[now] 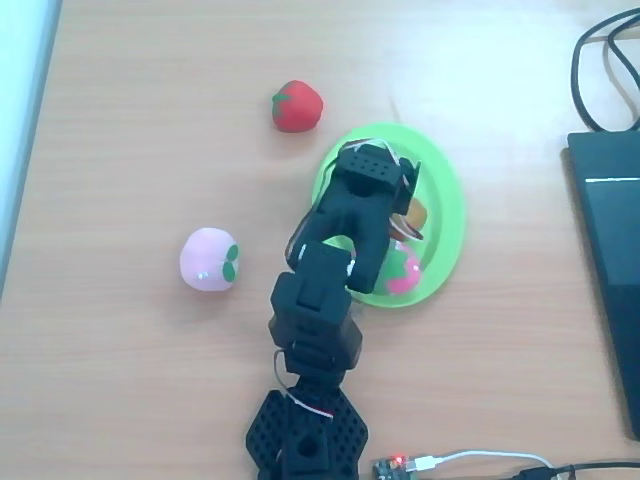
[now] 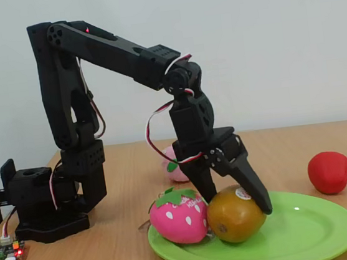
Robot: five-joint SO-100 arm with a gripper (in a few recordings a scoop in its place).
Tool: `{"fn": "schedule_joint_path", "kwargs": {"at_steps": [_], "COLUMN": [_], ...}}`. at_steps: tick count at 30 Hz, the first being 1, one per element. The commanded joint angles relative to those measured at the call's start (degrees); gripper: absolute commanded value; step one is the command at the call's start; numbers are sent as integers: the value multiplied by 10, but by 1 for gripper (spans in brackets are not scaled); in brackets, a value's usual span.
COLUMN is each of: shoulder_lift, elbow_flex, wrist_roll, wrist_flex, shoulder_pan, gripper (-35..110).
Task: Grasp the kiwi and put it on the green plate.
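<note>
Tool (image 2: 236, 197) fingers spread partly, straddling the kiwi (image 2: 234, 214) resting on the green plate (image 2: 310, 230).

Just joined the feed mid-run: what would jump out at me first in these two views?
The black arm's gripper reaches down over the green plate at the front of the fixed view, its fingers straddling the brown kiwi, which sits on the plate touching a pink-and-green toy fruit. In the overhead view, a red strawberry lies above the plate and a pale pink round toy left of the arm.
</note>
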Motion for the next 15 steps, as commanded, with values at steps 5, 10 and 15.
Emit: {"fn": "schedule_joint_path", "kwargs": {"at_steps": [5, 10, 15], "shoulder_lift": [43, 56, 76], "elbow_flex": [12, 12, 13], "wrist_roll": [21, 43, 62], "wrist_flex": [11, 14, 25], "shoulder_pan": [-28, -62, -102], "gripper": [38, 38, 38]}}
